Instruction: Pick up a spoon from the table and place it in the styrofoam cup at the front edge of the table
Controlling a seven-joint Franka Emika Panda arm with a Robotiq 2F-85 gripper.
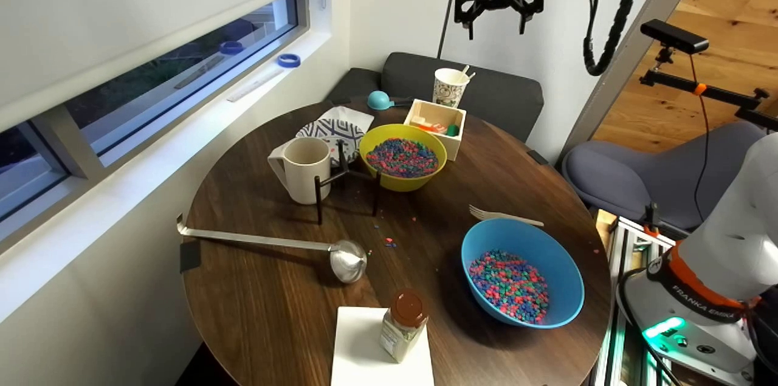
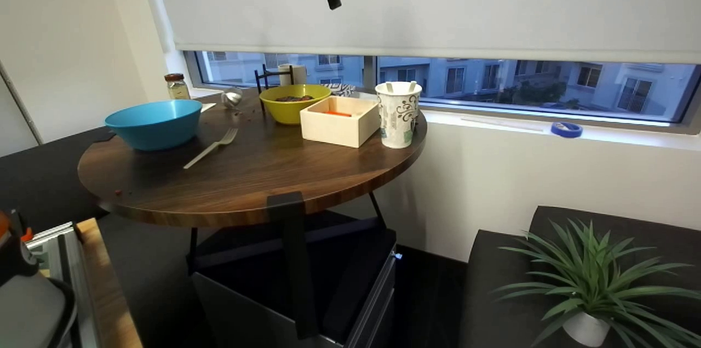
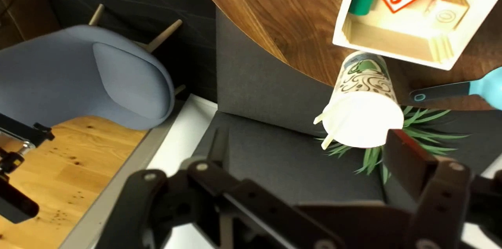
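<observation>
A white tapered cup with a printed brown and green pattern stands at the table's edge in both exterior views [image 1: 448, 93] [image 2: 398, 120] and in the wrist view [image 3: 366, 76]. No plain white cup shows. Two pale utensil handles [image 3: 328, 140] stick out of the cup; their lower ends are hidden, so I cannot tell spoon from fork. A pale fork [image 1: 512, 217] lies beside the blue bowl, also in an exterior view [image 2: 208, 152]. No separate pale spoon shows on the table. My gripper [image 1: 496, 30] is open and empty, high above the table and apart from the cup.
A wooden box [image 2: 337, 131] with blocks stands beside the cup. A blue scoop [image 1: 380, 100], yellow bowl [image 1: 372, 172], black stand [image 1: 346, 173], beige mug [image 1: 309, 176], metal ladle [image 1: 261, 240], jar [image 1: 404, 325] and blue bowl [image 1: 568, 289] are on the round table.
</observation>
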